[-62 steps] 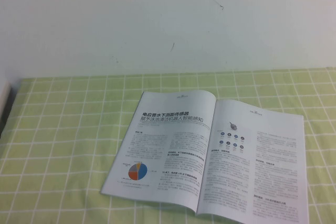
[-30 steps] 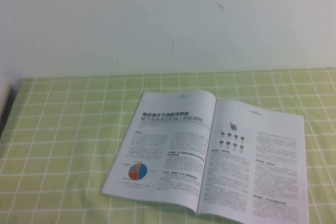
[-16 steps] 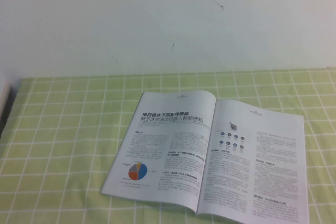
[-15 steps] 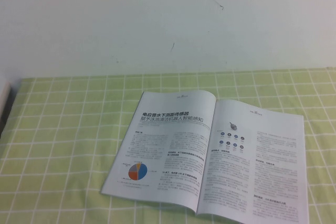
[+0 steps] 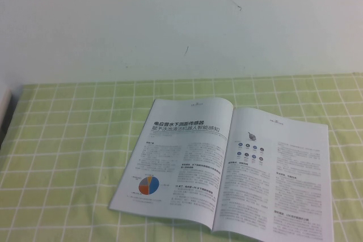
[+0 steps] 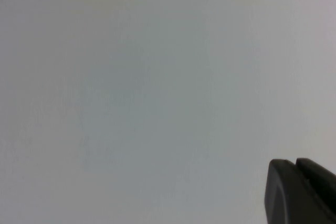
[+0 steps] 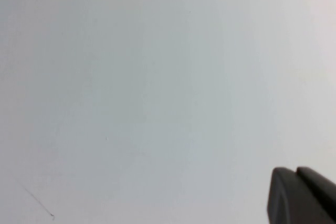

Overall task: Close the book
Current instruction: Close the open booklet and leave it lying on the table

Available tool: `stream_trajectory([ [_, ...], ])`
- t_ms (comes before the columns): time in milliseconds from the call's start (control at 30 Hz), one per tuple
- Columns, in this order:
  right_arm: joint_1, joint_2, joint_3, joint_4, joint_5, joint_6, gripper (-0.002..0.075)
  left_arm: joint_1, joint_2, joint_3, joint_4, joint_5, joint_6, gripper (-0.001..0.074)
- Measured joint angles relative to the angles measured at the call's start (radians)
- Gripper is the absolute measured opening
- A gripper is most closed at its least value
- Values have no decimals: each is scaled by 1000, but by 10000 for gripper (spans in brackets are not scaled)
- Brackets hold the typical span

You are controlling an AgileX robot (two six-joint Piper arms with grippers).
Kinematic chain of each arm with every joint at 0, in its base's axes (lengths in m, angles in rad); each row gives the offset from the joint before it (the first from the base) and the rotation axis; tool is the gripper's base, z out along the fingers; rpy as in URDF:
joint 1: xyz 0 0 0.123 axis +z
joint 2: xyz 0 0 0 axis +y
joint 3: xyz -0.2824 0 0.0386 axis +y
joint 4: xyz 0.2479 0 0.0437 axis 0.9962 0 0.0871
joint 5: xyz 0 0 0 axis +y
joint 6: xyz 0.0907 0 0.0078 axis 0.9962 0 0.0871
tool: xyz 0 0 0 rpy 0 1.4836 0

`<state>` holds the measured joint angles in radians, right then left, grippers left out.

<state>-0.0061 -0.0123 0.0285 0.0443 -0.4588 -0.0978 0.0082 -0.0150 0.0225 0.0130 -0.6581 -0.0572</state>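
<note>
An open magazine (image 5: pixel 227 168) lies flat on the green checked tablecloth (image 5: pixel 74 151), right of the middle and towards the front. Its left page (image 5: pixel 176 157) carries a bold headline and a pie chart; its right page (image 5: pixel 278 179) carries small icons and text and runs off the front edge of the high view. Neither arm shows in the high view. In the left wrist view, my left gripper (image 6: pixel 295 162) faces a blank white wall, its two dark fingers pressed together with nothing between them. My right gripper (image 7: pixel 295 170) looks the same, also facing the wall.
A white wall (image 5: pixel 181 21) with a few thin marks rises behind the table's far edge. At the far left edge of the cloth sits a pale object (image 5: pixel 3 103), mostly cut off.
</note>
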Motion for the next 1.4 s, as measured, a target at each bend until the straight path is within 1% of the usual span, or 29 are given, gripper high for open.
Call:
stream_trajectory([
  [133,0,0,-2,4,4,-11,-3,0,0,0,-13,-5,9,-4],
  [200,0,0,-23,4,42,-15,-3,0,0,0,-45,5,8,-4],
  [267,0,0,-75,6,109,-21,-3,0,0,0,-74,61,-10,-4],
  [333,0,7,-146,0,182,-28,-3,0,0,-37,-87,220,-23,-4],
  [400,0,33,-216,-23,252,-29,-3,0,0,-114,-91,409,-29,-4],
  [467,0,76,-290,-51,339,-29,-3,0,12,-192,-91,545,-34,-4],
  [533,0,141,-372,-66,430,-29,-3,0,51,-271,-91,634,-34,-4],
  [700,0,359,-523,-44,739,-41,-3,0,208,-398,-92,747,-36,-2],
  [800,0,501,-554,102,864,-152,-3,0,329,-445,-101,797,-38,-2],
  [900,0,652,-563,334,938,-386,-3,-4,456,-486,-114,881,-38,-2],
  [967,0,753,-566,526,978,-584,-3,-23,542,-505,-145,950,-22,-2],
  [1067,2,900,-567,775,1009,-856,-3,-72,693,-523,-249,1015,74,-2],
  [1133,8,999,-568,909,1014,-1016,-3,-120,794,-523,-356,1026,188,-2],
  [1233,52,1159,-572,1032,980,-1162,-3,-196,924,-527,-501,987,347,-2],
  [1267,82,1213,-579,1061,955,-1196,-3,-206,942,-530,-516,982,367,-2],
  [1300,117,1266,-586,1081,932,-1219,-3,-245,1007,-549,-556,954,426,-2],
  [1333,147,1308,-597,1097,910,-1239,-3,-266,1052,-565,-574,941,455,-2],
  [1400,224,1412,-639,1117,867,-1260,-3,-293,1130,-611,-592,931,486,-2],
])
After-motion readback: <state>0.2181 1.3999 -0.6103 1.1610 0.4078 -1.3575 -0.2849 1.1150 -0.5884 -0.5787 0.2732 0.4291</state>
